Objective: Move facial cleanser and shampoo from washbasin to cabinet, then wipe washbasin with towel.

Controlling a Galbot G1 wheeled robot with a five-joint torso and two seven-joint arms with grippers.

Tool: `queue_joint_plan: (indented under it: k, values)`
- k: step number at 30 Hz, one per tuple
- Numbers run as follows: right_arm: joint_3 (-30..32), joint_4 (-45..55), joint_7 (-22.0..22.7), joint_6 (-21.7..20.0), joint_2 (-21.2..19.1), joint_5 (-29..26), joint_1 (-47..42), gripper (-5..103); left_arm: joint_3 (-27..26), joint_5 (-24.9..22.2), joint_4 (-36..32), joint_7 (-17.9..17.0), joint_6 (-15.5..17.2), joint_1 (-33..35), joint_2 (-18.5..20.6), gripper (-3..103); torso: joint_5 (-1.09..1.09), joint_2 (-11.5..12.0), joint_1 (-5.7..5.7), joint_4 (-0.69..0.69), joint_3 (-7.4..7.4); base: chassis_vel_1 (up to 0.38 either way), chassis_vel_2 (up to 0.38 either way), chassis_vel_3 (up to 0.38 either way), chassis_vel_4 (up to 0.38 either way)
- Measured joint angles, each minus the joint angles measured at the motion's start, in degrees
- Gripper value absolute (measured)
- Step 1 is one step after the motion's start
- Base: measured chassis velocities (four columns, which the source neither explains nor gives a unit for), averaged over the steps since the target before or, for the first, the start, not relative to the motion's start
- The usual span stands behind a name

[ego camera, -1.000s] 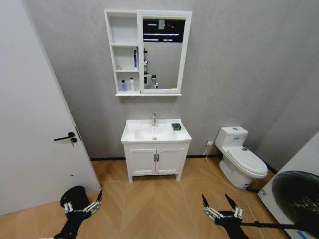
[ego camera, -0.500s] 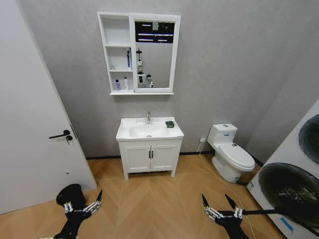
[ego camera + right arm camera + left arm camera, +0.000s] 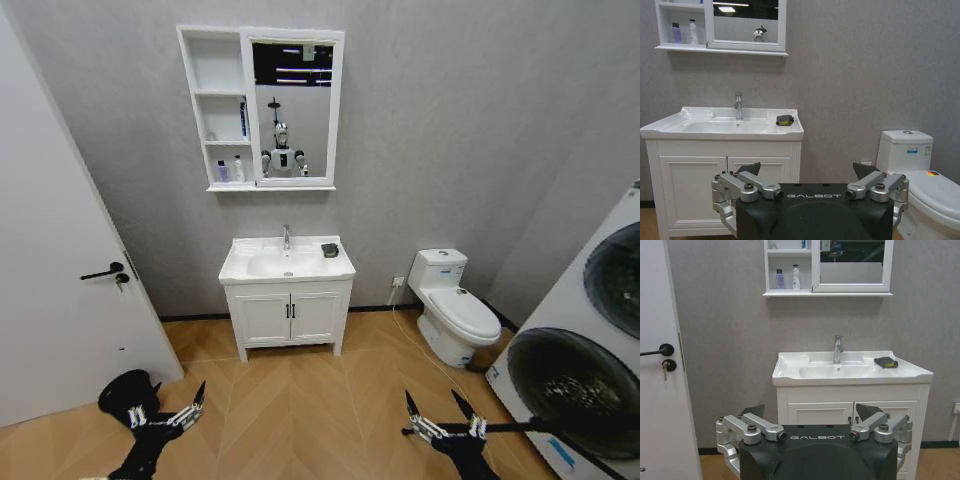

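Both bottles (image 3: 229, 171) stand on the cabinet (image 3: 212, 105) above the washbasin (image 3: 285, 264). Approach squarely (jaws of left gripper (image 3: 165, 412) and right gripper (image 3: 441, 417) spread) toward the towel (image 3: 329, 250) beside the faucet (image 3: 286, 236).

washbasin (image 3: 240, 270) white | towel (image 3: 329, 250) dark grey-black | cabinet (image 3: 212, 187) white

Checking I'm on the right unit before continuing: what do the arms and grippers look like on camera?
Both arms are black. The left gripper and right gripper each have silver metal linkages with visible bolts and dark pointed fingertips. The wrist views show a black housing marked GALBOT in pale letters. A thick black bar runs off beside the right gripper.
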State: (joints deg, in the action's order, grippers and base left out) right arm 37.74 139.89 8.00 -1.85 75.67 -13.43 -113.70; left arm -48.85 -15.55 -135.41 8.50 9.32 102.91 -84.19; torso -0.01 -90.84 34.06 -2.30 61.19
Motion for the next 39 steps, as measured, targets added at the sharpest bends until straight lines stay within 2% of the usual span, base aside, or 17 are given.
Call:
queue_joint_plan:
  k: [18, 24, 39]
  values:
    - [0.00, 0.00, 0.00, 0.00, 0.00, 0.00, 0.00, 100, 0.00, 0.00, 0.00, 0.00, 0.00, 0.00, -0.01, 100, 0.02, 0.00, 0.01, 0.03, 0.00, 0.028, 0.043, 0.030, 0.034]
    - [-0.01, 0.00, 0.00, 0.00, 0.00, 0.00, 0.00, 100, 0.00, 0.00, 0.00, 0.00, 0.00, -0.01, 0.00, 100, 0.01, 0.00, 0.00, -0.01, 0.00, 0.000, 0.000, 0.000, 0.000]
    - [0.00, 0.00, 0.00, 0.00, 0.00, 0.00, 0.00, 100, 0.00, 0.00, 0.00, 0.00, 0.00, 0.00, 0.00, 100, 0.01, 0.00, 0.01, 0.00, 0.00, -0.003, -0.003, -0.003, -0.003]
